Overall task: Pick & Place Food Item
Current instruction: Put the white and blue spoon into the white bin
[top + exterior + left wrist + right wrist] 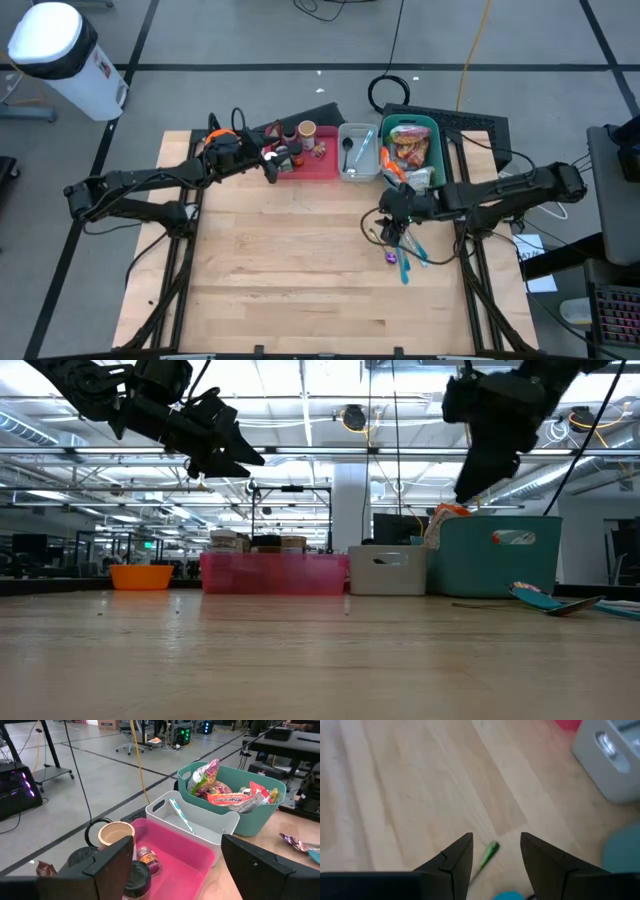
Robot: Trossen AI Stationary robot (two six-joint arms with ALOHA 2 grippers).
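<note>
A: Left gripper [175,865] position to be recorded.

B: It is held above the pink tray [322,163] at the far edge of the wooden table [300,260]. The jaws are spread wide and nothing is seen between them. In the left wrist view, a paper cup [115,834] and a dark-lidded jar [136,879] are seen in the tray below it.

A: Right gripper [496,851]?

B: It is raised over the table, just in front of the teal bin [412,150]. The fingers are parted partway; nothing is gripped. A green utensil handle [489,853] is seen on the wood below the gap, apart from the fingers.

A: Food items?

B: Snack packets [235,799] are piled in the teal bin, some standing above its rim. None has been lifted out.

A: Remaining layout?

B: A grey bin [358,153] is set between the pink tray and the teal bin, touching both as far as can be told; a blue-and-white utensil [180,816] is leaned inside it. Loose utensils [405,255] are scattered on the table near the right gripper, a teal spoon among them. An orange bowl [141,576] is noted in the low view, to the pink tray's side.
</note>
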